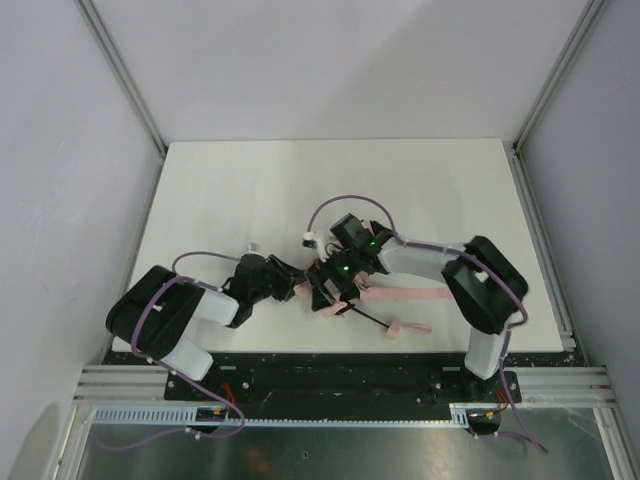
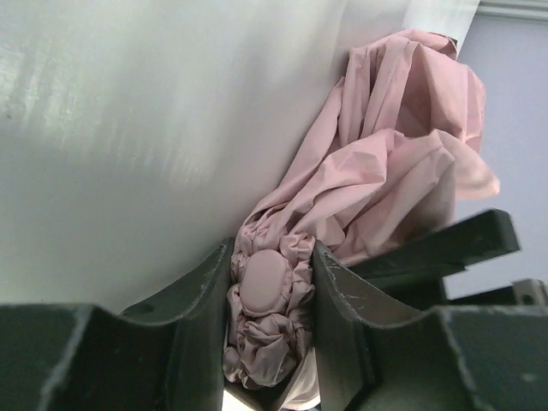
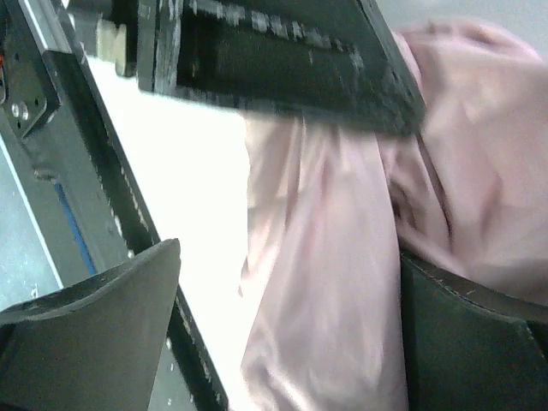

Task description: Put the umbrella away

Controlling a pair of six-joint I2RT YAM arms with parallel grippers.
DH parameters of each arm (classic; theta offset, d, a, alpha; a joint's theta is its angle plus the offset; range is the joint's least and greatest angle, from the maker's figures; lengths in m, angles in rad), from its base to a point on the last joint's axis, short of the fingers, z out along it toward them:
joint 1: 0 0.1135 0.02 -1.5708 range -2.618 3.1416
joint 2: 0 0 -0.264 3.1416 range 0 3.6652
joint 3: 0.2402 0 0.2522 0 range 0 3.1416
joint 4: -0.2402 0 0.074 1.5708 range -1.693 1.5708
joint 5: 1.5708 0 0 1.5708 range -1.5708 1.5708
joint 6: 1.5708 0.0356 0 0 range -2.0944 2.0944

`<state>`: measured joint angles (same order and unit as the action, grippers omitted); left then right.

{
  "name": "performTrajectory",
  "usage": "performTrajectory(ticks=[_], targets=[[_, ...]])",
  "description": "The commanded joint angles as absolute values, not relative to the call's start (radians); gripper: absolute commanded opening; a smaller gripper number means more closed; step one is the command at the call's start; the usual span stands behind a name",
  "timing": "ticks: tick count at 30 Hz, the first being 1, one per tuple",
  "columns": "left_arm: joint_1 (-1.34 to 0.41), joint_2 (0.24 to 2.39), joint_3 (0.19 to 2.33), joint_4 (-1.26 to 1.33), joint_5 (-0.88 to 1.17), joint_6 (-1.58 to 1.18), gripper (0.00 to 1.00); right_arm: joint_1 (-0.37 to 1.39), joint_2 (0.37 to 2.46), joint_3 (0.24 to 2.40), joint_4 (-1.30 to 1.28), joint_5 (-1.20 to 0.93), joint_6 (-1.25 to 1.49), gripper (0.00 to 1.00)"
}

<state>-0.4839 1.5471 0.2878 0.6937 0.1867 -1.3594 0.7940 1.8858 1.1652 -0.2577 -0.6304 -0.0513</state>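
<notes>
White table (image 1: 230, 190), left claw (image 2: 271, 265) clamping pink umbrella (image 2: 385, 154), right claw (image 3: 288, 257) spread wide

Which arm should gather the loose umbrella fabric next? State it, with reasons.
Right. The right gripper is open with fabric of the umbrella between its jaws, free to close and gather. The left gripper is shut on the umbrella's bunched end, likely anchoring it, so it should hold.

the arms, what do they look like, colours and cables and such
Both the left arm and right arm have black joints and white link shells, with a lilac cable looped along each. Green lights glow near the right wrist. The left hand has dark, scuffed, curved fingers.
</notes>
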Motion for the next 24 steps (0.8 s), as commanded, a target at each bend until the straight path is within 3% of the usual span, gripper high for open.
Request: performTrajectory(ticks=[1, 6, 11, 16, 24], targets=[[-0.495, 1.528, 0.246, 0.581, 0.132, -1.219, 0.00, 0.738, 1.622, 1.079, -0.367, -0.430, 0.106, 0.98], [-0.512, 1.450, 0.229, 0.583, 0.109, -1.201, 0.00, 0.671, 1.310, 0.993, -0.525, -0.260, 0.377, 0.99], [-0.540, 1.410, 0.218, 0.584, 0.090, -1.224, 0.00, 0.603, 1.113, 0.861, -0.640, 0.047, 0.954, 0.99], [-0.574, 1.416, 0.214, 0.598, 0.084, -1.246, 0.00, 0.603, 1.143, 0.829, -0.783, 0.185, 1.293, 0.95], [-0.596, 1.400, 0.178, 0.649, 0.081, -1.290, 0.00, 0.591, 1.368, 0.830, -0.836, 0.175, 1.454, 0.68]])
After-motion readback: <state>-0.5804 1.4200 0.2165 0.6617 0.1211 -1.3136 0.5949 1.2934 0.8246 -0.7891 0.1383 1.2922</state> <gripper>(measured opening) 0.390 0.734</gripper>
